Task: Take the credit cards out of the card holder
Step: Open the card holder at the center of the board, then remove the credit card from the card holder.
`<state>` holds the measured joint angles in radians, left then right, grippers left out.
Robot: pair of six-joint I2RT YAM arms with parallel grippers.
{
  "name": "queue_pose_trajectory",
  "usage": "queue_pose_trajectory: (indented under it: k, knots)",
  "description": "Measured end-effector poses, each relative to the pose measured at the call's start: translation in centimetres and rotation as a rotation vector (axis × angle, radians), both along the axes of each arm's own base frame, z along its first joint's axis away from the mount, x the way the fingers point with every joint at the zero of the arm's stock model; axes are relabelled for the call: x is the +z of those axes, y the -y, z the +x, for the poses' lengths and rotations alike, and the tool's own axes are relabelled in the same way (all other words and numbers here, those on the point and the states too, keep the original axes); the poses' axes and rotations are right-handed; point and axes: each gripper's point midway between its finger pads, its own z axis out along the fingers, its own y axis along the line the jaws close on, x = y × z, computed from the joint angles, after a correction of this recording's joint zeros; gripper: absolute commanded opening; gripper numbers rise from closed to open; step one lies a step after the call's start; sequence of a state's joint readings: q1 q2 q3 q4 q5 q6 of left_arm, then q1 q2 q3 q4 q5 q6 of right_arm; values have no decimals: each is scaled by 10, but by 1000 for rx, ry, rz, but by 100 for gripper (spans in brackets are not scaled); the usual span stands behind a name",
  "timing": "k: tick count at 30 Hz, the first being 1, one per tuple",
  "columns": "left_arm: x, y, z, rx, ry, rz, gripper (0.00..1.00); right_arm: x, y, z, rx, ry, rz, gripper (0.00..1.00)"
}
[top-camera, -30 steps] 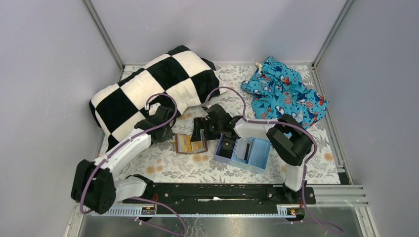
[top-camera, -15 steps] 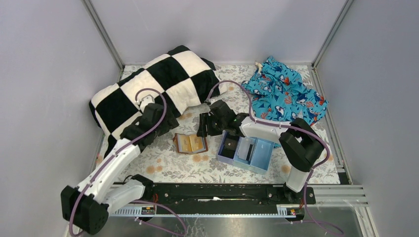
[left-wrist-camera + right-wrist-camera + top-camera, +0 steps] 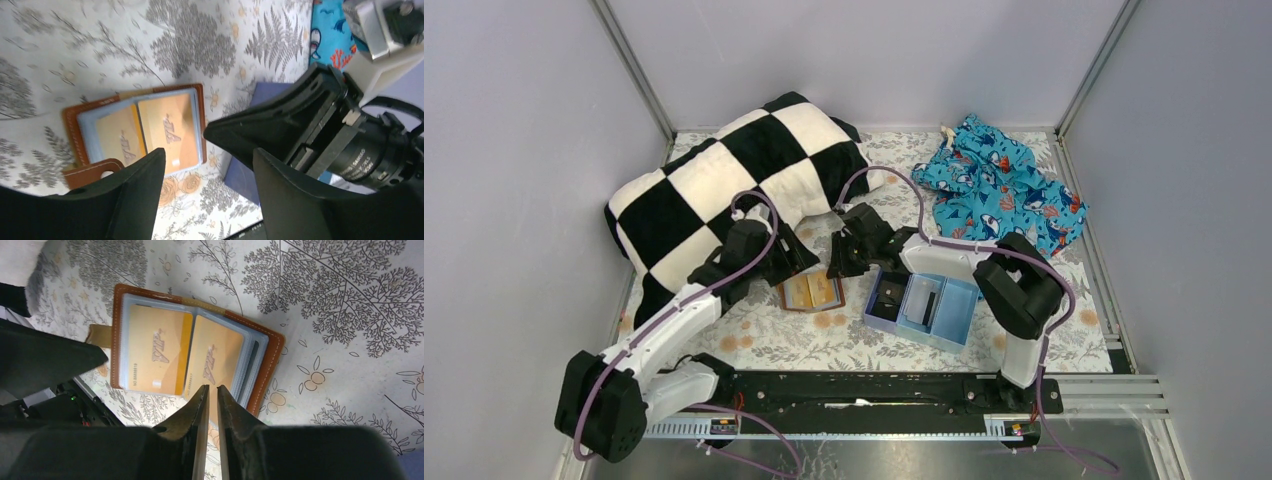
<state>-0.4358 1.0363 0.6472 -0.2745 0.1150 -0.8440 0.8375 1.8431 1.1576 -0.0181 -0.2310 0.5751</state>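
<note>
Far left, the checkered pillow (image 3: pixel 724 180) lies at the back of the bench (image 3: pixel 754 335). Next along, the left end effector (image 3: pixel 207 165) hangs released, fingers spread wide, just left of the card holder (image 3: pixel 810 291) and gripping nothing.

The card holder lies open and flat mid-bench. We count two orange-gold credit cards (image 3: pixel 159 356) tucked side by side in its pale pockets, so by our reckoning neither of these is out yet.

Over the holder's right half we find the right end effector (image 3: pixel 213 390). It is clenched to a thin slit, tips at the lower edge of the right-hand card. Whether that edge is actually pinched, we cannot tell.

Further right, the light blue tray (image 3: pixel 952 322) holds a black block (image 3: pixel 886 300) in its left compartment and something pale in the middle one, too small for us to call a card. Far right, the patterned blue cloth (image 3: pixel 1004 185) sits at the back.

Now the views. From overhead we get the layout, with both arms meeting at the holder and the tray just beside it, but the cards are only a gold smudge.

The left wrist view gives us the raised lettering on the cards, the holder's strap tab (image 3: pixel 92 172) and the right arm's body looming alongside. Only the right wrist view shows us that slit and where the tips land.
</note>
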Motion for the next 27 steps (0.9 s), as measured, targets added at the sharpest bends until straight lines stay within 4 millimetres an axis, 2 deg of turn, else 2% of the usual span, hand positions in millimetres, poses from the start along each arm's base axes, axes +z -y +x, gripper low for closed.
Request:
queue_pose_trajectory:
  k: [3, 8, 16, 22, 27]
  knots:
    - [-13, 11, -9, -39, -40, -58, 67, -9, 0, -1, -3, -19, -13, 17]
    - [-31, 24, -9, -66, -92, -110, 65, -22, 1, -3, -2, -44, -33, 18]
    - [-88, 11, -28, -37, -213, -96, 54, -26, 3, -3, -3, -49, -39, 16]
    - [-94, 11, -29, -37, -197, -112, 47, -32, 8, -5, -7, -62, -52, 12]
    - [-96, 11, -28, -37, -198, -114, 45, -34, 8, -6, -3, -70, -50, 12]
